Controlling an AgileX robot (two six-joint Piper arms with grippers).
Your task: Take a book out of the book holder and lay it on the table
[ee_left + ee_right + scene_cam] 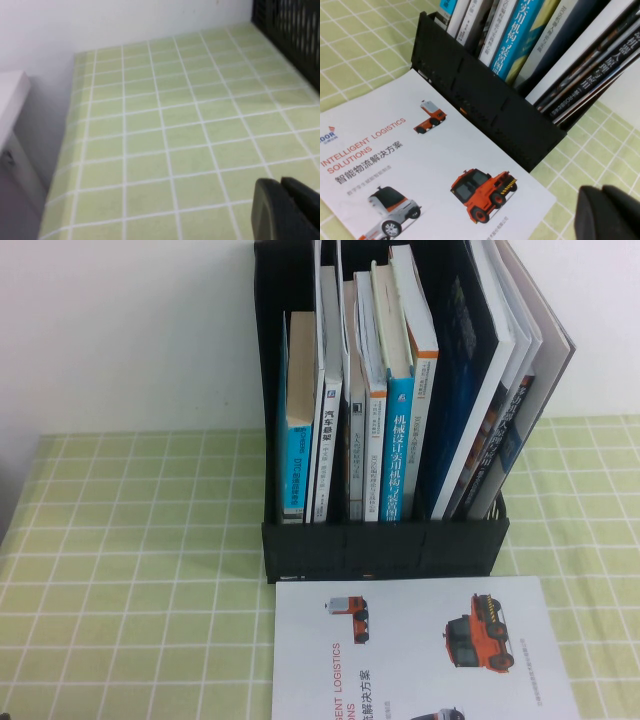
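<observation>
A: High view first. What lies around the book holder point(385, 545)?

B: The book point(425, 650) lies flat on the table point(130, 570), white cover up with orange-red truck pictures and red lettering, its far edge just beside the holder's low front wall. Nothing rests on it. No arm shows in this view.

A: And inside the holder?

B: Upright volumes packed between the dividers. I count about six narrower spines, among them a blue-spined paperback point(399, 440), and on the right side a dark-blue-covered large book point(465, 370) with several thin magazines leaning behind it. Their exact number I cannot tell.

A: How many trucks are on the cover?

B: The right wrist view shows three: a small one, a big orange one, and a white-and-orange one at the edge.

A: The grippers?

B: The right gripper point(603, 192) hangs above the cloth off the book's corner, near the holder's end, fingers pressed together on nothing. The left gripper point(281, 182) hovers over bare grid cloth, well apart from the book, with the holder's mesh side off in the corner; its fingers point(265, 205) are clenched too, holding nothing.
</observation>
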